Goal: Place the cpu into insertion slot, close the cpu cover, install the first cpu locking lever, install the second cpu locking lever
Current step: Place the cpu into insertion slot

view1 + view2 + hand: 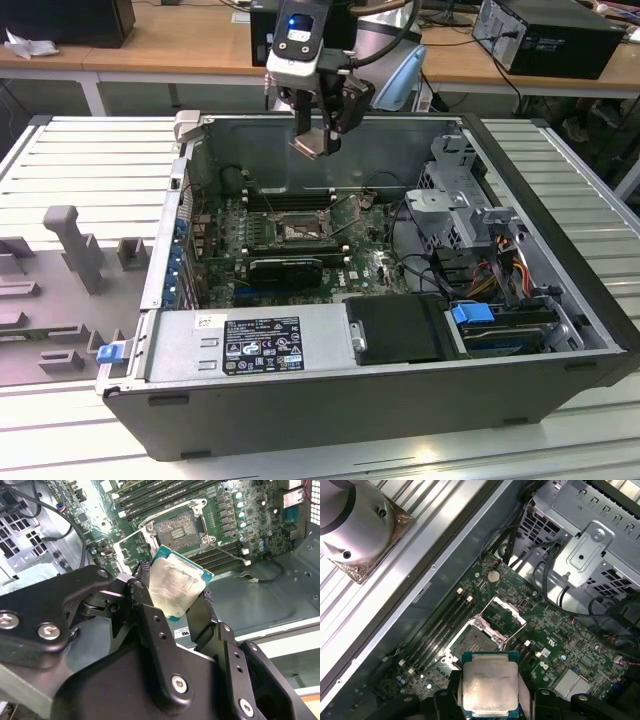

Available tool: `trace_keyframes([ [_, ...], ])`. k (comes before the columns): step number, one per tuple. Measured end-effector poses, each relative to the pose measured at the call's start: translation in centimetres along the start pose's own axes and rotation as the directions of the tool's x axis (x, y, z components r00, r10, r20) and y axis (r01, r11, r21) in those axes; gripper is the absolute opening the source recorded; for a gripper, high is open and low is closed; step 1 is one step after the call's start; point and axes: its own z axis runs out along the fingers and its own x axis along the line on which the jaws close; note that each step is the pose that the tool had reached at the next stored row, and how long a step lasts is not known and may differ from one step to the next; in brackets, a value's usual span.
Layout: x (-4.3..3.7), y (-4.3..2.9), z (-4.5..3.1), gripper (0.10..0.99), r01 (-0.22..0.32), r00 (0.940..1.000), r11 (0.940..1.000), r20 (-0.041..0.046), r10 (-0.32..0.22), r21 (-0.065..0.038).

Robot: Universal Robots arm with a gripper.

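Observation:
My gripper (316, 140) hangs high over the open computer case, shut on the cpu (308, 146), a flat square chip with a silver top. Both wrist views show the cpu (177, 587) (490, 682) clamped by its edges between the two black fingers (142, 575). Well below it on the green board lies the insertion slot (298, 232) (177, 527) (476, 641), bare and uncovered. The cpu cover (131, 550) (502, 617) stands swung up beside the slot. A thin locking lever (227, 552) sticks out unlatched.
Long black memory slots (285, 195) run beside the socket. A black card (285, 268) lies in front of it. The power supply (250, 340), drive cage (455, 190) and cables (500, 265) fill the case. Grey fixtures (75, 245) stand on the exterior view's left.

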Motion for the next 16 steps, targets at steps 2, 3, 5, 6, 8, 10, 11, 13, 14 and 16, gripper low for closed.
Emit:
trace_keyframes([
  [2, 0.01, -0.01, 0.01, 0.533, -0.012, 0.9999, 0.9999, 0.0010, 0.012, 0.000],
  [3, 0.01, -0.01, 0.01, 0.533, -0.015, 0.9999, 0.9999, 0.0013, 0.015, 0.000],
  [5, 0.01, -0.01, 0.02, 0.533, -0.023, 0.9997, 0.9997, 0.0021, 0.023, -0.001],
  [6, 0.01, -0.01, 0.03, 0.533, -0.028, 0.9996, 0.9996, 0.0025, 0.028, -0.001],
  [8, 0.01, -0.02, 0.04, 0.533, -0.037, 0.9993, 0.9993, 0.0032, 0.037, -0.001],
  [10, 0.01, -0.02, 0.05, 0.533, -0.046, 0.9989, 0.9989, 0.0041, 0.046, -0.001],
  [11, 0.01, -0.02, 0.05, 0.533, -0.054, 0.9985, 0.9985, 0.0048, 0.054, -0.001],
  [13, 0.01, -0.02, 0.07, 0.533, -0.063, 0.9980, 0.9980, 0.0055, 0.063, -0.002],
  [14, 0.01, -0.03, 0.07, 0.533, -0.072, 0.9974, 0.9974, 0.0064, 0.072, -0.002],
  [16, 0.01, -0.03, 0.09, 0.533, -0.083, 0.9965, 0.9965, 0.0073, 0.083, -0.002],
])
